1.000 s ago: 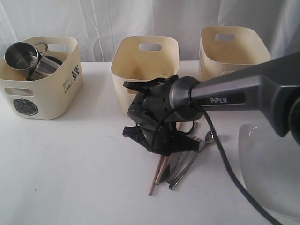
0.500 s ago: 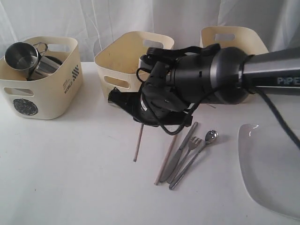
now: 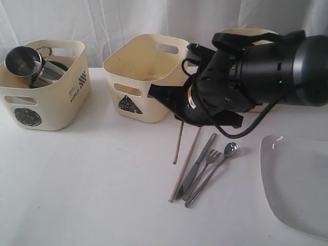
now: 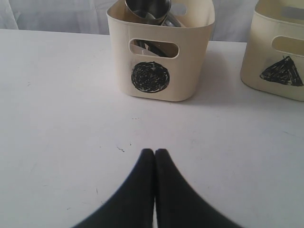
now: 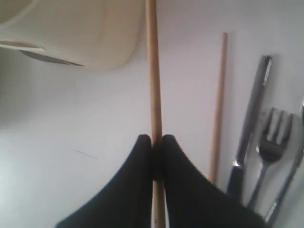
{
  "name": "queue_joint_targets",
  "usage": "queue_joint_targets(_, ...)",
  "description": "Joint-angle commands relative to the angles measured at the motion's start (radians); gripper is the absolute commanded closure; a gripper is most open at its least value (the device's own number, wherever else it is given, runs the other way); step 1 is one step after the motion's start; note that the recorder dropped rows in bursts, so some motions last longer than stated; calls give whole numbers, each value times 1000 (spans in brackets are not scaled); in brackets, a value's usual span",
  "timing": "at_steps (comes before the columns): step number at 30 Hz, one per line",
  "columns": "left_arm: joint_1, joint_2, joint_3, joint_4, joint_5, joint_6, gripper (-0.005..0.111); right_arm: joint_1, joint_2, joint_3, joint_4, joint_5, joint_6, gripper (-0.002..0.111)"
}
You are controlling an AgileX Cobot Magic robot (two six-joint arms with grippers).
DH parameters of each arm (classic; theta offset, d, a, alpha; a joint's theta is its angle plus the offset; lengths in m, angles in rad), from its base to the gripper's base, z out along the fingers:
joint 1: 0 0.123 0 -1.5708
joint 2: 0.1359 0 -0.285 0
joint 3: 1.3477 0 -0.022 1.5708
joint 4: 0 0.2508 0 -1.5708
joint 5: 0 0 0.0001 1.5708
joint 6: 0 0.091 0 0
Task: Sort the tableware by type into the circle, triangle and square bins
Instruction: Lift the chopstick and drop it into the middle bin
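Note:
My right gripper (image 3: 177, 110) is shut on one wooden chopstick (image 3: 177, 143), which hangs upright above the table just in front of the triangle bin (image 3: 143, 82). In the right wrist view the stick (image 5: 153, 71) runs between the shut fingers (image 5: 156, 140). The other chopstick (image 3: 185, 164), the knife (image 3: 197, 165), the fork (image 3: 209, 161) and the spoon (image 3: 228, 152) lie together on the table. Two steel mugs (image 3: 23, 59) sit in the circle bin (image 3: 46, 102). My left gripper (image 4: 155, 152) is shut and empty, well above bare table facing the circle bin (image 4: 190, 57).
The large white square plate (image 3: 297, 179) lies at the right front. The square bin (image 3: 246, 33) stands at the back, mostly hidden behind my right arm. White curtains hang behind the bins.
My right gripper took one chopstick out of the cutlery pile, rose and swung right with it. The triangle bin has turned and slid left.

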Motion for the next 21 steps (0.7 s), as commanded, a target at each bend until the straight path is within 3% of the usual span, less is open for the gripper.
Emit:
queue_joint_targets(1,-7,-5,3,-11,-4,-4,107,-31,-53,-15,-62,-162,-28,108)
queue_joint_targets(11,-7,-5,3,-11,-4,-4,107,-149,40,-242,-93,-223,-49,108)
queue_joint_targets(21,-7,-5,3,-11,-4,-4,107,-181,266,-475,-83,-306,-57,108)
